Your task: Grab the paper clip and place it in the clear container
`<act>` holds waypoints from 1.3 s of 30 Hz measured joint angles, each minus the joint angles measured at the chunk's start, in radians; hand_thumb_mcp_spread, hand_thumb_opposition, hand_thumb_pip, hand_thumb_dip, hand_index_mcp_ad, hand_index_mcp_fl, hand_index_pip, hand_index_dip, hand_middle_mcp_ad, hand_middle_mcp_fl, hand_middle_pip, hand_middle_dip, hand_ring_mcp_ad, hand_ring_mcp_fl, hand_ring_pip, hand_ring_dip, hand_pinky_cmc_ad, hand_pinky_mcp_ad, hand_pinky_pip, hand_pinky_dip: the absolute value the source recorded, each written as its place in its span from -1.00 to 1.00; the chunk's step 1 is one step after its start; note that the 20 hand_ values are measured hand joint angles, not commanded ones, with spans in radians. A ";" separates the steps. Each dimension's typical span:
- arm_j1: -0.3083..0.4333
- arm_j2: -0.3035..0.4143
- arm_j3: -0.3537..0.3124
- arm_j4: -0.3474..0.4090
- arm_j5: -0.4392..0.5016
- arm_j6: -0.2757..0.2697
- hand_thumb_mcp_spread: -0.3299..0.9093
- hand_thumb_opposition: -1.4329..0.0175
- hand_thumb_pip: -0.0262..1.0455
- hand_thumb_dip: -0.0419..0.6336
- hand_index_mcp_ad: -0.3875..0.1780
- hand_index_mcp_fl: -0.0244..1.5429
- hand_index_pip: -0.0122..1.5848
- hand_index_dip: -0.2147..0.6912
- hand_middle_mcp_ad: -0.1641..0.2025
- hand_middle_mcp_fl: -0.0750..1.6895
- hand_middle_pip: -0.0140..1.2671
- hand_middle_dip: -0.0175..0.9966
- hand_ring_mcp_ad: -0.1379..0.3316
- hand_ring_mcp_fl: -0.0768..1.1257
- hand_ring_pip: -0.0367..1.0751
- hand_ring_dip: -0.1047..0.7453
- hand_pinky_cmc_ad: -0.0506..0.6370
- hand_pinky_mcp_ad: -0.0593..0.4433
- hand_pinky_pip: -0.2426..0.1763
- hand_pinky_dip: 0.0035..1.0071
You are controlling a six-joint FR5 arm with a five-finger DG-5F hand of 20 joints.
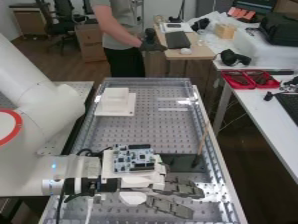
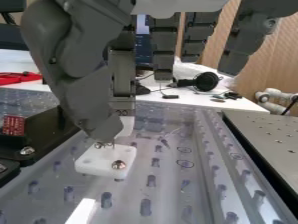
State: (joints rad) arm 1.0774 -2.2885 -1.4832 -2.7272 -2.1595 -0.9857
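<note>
While the hand (image 1: 179, 188) is down at the bench's (image 1: 143, 131) near end, I cannot tell whether it pinches anything; tiny metal loops (image 2: 100, 145) appear just beside it, near a white block (image 2: 96, 161), too small to confirm as the paper clip.

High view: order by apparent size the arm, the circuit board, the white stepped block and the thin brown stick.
1. Arm
2. Circuit board and white stepped block, too alike to rank
3. Thin brown stick
</note>
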 joint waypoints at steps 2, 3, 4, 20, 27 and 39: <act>-0.001 0.000 0.001 -0.001 0.000 -0.001 0.25 -0.22 0.38 -0.08 -0.14 -0.44 0.83 -0.58 0.38 -0.70 -0.77 -0.56 0.02 -0.88 -0.75 -0.55 0.08 0.30 0.25 -0.64; -0.001 0.000 0.001 -0.001 0.000 -0.001 0.25 -0.22 0.38 -0.08 -0.14 -0.44 0.81 -0.58 0.38 -0.70 -0.77 -0.56 0.02 -0.88 -0.75 -0.55 0.08 0.30 0.25 -0.64; -0.001 0.000 0.001 -0.001 0.000 -0.001 0.25 -0.22 0.38 -0.08 -0.14 -0.44 0.81 -0.57 0.38 -0.70 -0.77 -0.56 0.02 -0.88 -0.75 -0.55 0.08 0.30 0.25 -0.64; -0.001 -0.003 0.002 0.002 -0.003 0.004 0.25 -0.26 0.38 -0.08 -0.15 -0.43 0.85 -0.57 0.38 -0.70 -0.77 -0.56 0.02 -0.88 -0.75 -0.55 0.08 0.30 0.24 -0.64; -0.001 0.002 -0.012 0.039 -0.007 0.029 0.25 -0.32 0.29 -0.08 -0.10 -0.29 0.90 -0.60 0.37 -0.67 -0.77 -0.56 0.02 -0.84 -0.75 -0.55 0.08 0.30 0.24 -0.64; -0.003 0.050 -0.061 0.123 0.005 0.137 0.24 -0.39 0.22 -0.08 -0.10 -0.07 0.70 -0.61 0.40 -0.56 -0.76 -0.53 0.02 -0.76 -0.74 -0.55 0.09 0.30 0.26 -0.64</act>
State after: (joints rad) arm 1.0742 -2.2382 -1.5441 -2.6046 -2.1547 -0.8485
